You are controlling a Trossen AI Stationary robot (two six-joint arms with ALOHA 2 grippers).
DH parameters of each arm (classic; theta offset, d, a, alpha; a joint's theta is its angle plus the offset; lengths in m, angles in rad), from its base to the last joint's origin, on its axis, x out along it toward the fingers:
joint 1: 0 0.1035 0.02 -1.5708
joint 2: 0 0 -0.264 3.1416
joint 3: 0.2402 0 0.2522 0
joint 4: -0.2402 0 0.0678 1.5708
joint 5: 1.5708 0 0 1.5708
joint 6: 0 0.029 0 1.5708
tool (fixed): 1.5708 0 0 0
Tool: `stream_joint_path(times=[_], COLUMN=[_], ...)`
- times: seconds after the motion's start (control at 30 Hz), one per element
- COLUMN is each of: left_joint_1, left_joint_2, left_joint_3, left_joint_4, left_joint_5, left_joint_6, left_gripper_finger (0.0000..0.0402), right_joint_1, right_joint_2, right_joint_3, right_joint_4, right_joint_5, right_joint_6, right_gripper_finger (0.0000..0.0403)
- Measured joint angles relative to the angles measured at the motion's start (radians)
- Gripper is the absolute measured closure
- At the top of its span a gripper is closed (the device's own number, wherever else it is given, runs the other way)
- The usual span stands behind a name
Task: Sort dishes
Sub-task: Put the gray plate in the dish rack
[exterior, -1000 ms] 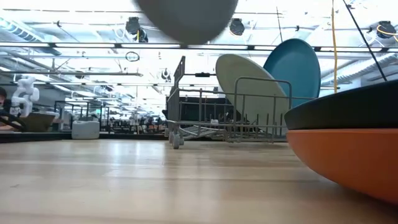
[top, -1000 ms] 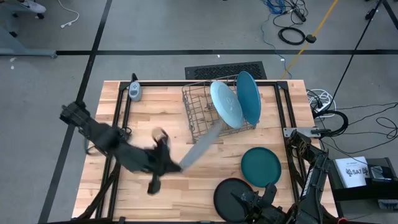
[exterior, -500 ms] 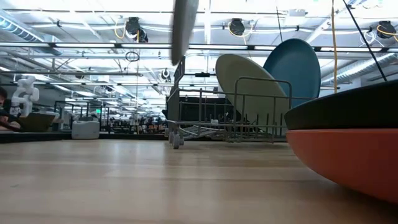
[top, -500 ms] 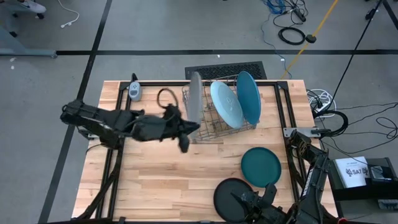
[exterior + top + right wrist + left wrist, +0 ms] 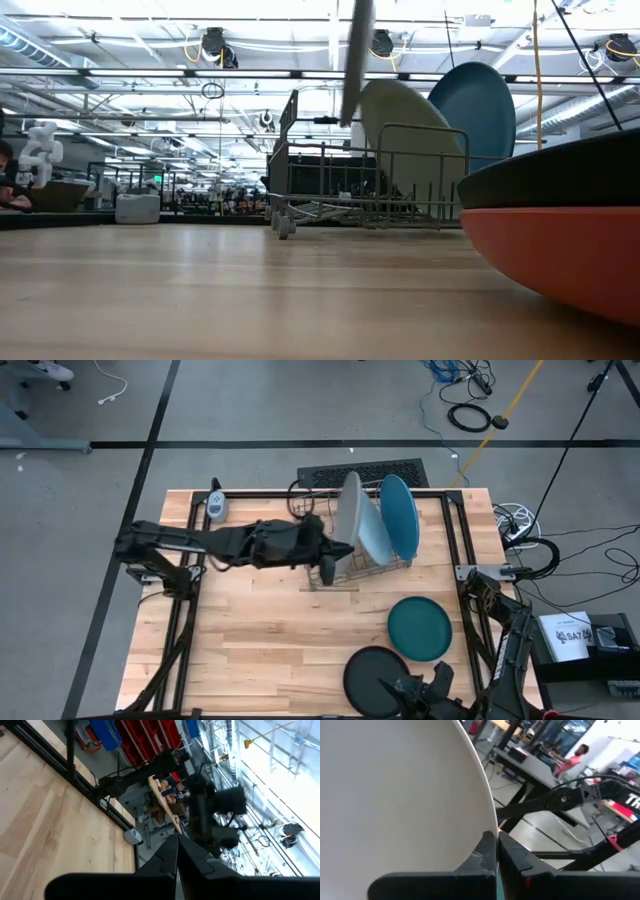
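My left gripper point(image 5: 340, 548) reaches from the table's left to the grey wire dish rack point(image 5: 318, 520) and is shut on a large pale plate point(image 5: 350, 510). The plate stands on edge over the rack and shows as a thin strip in the low view point(image 5: 357, 60). Beside it, a pale blue plate point(image 5: 372, 535) and a mid-blue plate point(image 5: 400, 515) lean in the rack. A dark teal plate point(image 5: 420, 628) lies flat on the table. A black plate point(image 5: 560, 175) lies on an orange one point(image 5: 560, 255). My right gripper point(image 5: 177, 847) is shut and empty near the table's front edge. My left gripper pinches the pale plate's rim point(image 5: 487, 822) between its two fingers, one on each face. The fingers come about level from the table's left. The plate stands upright on edge above the rack. I cannot tell whether it touches the rack's wires.
A small grey device point(image 5: 217, 506) lies at the table's far left corner. Bare wood point(image 5: 260, 630) lies between the rack and the front edge. Dark frame rails point(image 5: 462, 535) run along the table's sides.
My left gripper has carried the pale plate from the table's middle toward the far right, up to the rack. The plate has turned from slanted to upright on edge and now stands beside the pale blue plate.
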Motion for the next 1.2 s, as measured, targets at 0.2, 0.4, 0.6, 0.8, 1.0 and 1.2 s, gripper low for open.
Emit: stream_joint_path(times=[0.2, 0.4, 0.6, 0.8, 1.0, 1.2], left_joint_1=[0.062, 0.13, 0.147, 0.129, 0.119, 0.127], left_joint_2=[0.09, 0.17, 0.161, 0.146, 0.152, 0.151], left_joint_3=[-0.002, -0.001, -0.002, -0.001, -0.001, -0.096], left_joint_4=[0.256, 0.357, 0.383, 0.395, 0.379, 0.484], left_joint_5=[0.151, 0.258, 0.276, 0.191, 0.102, 0.054], left_joint_6=[0.063, 0.074, 0.063, -0.036, -0.093, -0.168], left_gripper_finger=[0.0401, 0.0401, 0.0401, 0.0401, 0.0401, 0.0401], right_joint_1=[0.006, 0.01, 0.026, 0.046, 0.061, 0.072], right_joint_2=[0.0, 0.0, 0.0, 0.0, 0.0, 0.0], right_joint_3=[0.0, 0.0, 0.0, 0.0, 0.0, 0.0], right_joint_4=[0.002, 0.003, 0.002, 0.002, 0.002, 0.002], right_joint_5=[0.015, 0.015, 0.015, 0.039, 0.042, 0.042], right_joint_6=[-0.002, -0.002, -0.002, -0.002, -0.002, -0.002], right_gripper_finger=[0.0401, 0.0401, 0.0401, 0.0401, 0.0401, 0.0401])
